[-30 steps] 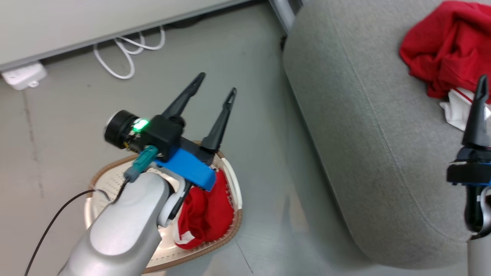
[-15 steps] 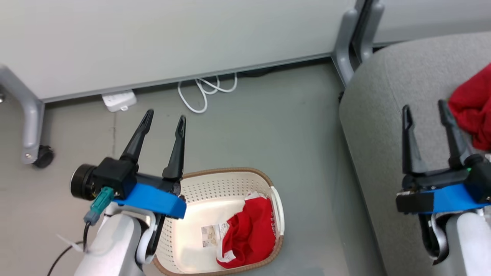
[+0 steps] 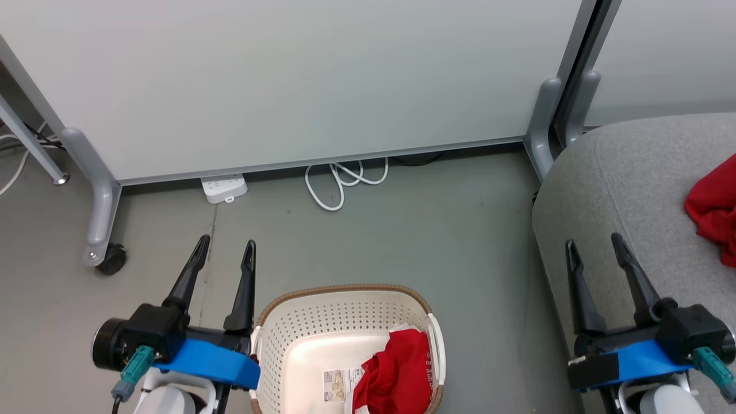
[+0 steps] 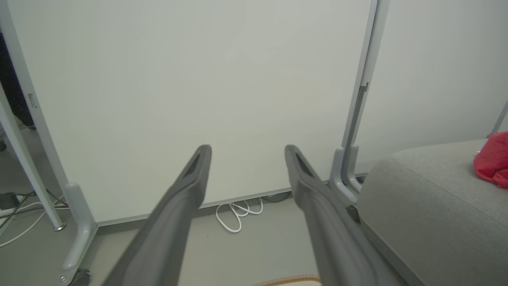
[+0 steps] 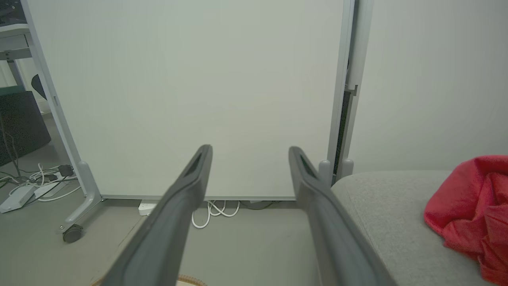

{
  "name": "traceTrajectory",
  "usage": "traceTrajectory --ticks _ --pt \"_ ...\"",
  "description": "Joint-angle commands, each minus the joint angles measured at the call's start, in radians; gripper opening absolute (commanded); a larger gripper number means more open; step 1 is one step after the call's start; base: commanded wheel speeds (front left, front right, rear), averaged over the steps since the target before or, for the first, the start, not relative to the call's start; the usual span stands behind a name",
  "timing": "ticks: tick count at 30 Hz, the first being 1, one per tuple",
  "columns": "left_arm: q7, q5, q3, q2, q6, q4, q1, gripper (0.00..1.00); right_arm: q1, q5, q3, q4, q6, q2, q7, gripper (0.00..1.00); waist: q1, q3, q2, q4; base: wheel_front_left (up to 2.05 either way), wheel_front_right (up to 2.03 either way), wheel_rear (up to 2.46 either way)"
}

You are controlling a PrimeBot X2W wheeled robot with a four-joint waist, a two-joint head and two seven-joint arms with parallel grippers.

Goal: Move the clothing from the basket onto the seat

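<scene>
Left gripper (image 3: pixel 227 241) and right gripper (image 3: pixel 593 240) hang empty, fingers apart. One red garment (image 3: pixel 397 374) lies in the basket (image 3: pixel 345 290) at 6 o'clock; a second garment (image 3: pixel 713 213) lies on the seat (image 3: pixel 621 172) at 3 o'clock.

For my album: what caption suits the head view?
Left claw and right claw open and empty; one red garment in the basket, second garment on the seat.

The basket (image 3: pixel 339 289) stands open-topped; floor (image 3: pixel 437 230) beyond it runs free to the panel (image 3: pixel 287 80); the seat (image 3: pixel 627 190) walls its right.
</scene>
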Motion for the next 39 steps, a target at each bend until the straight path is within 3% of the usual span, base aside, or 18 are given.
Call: traceTrajectory --ticks 1,14,29,39 --pt "-0.003 0.007 0.010 -0.001 -0.007 -0.004 0.019 1.00 0.022 0.008 -0.002 0.005 -0.001 0.007 -0.001 1.00 0.0002 -0.009 0.0000 0.001 0.00 0.00 0.00" --pt "-0.003 0.058 0.070 -0.042 -0.051 0.015 0.085 1.00 0.087 0.012 -0.005 0.033 -0.001 0.036 -0.001 1.00 0.0002 -0.039 0.0000 -0.003 0.00 0.00 0.00" --pt "-0.003 0.081 0.106 -0.057 -0.070 0.031 0.084 1.00 0.082 0.016 0.000 0.048 -0.001 0.046 -0.001 1.00 0.0002 -0.034 0.0000 -0.009 0.00 0.00 0.00" --pt "-0.003 0.100 0.045 -0.061 -0.080 0.069 0.011 1.00 0.043 0.016 -0.011 0.037 -0.001 0.047 -0.001 1.00 0.0002 0.009 0.0000 -0.020 0.00 0.00 0.00"
